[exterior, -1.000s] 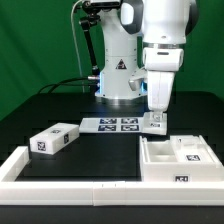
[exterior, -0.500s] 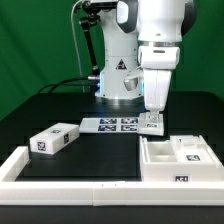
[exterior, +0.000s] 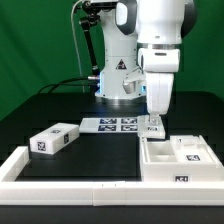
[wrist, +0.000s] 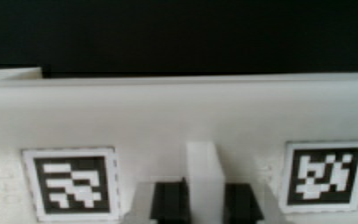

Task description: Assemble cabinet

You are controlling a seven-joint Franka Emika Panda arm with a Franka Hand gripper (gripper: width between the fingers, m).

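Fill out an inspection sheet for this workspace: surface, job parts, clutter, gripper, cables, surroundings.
Surface: black table, bordered by a low white frame along the near edge and the exterior view's left.
Job's things: square cabinet shell at the exterior view's right, with a smaller tagged part inside it; a loose tagged box lies at the exterior view's left.
Clutter: nothing seen; only the marker board lies mid-table.
Grippers: the gripper is low at the shell's back edge; the wrist view shows a tagged white part held by its upright tab. It is nearly shut, gripping the tab.
Cables: two dark cables and a pale one by the robot base.
Surroundings: green backdrop.
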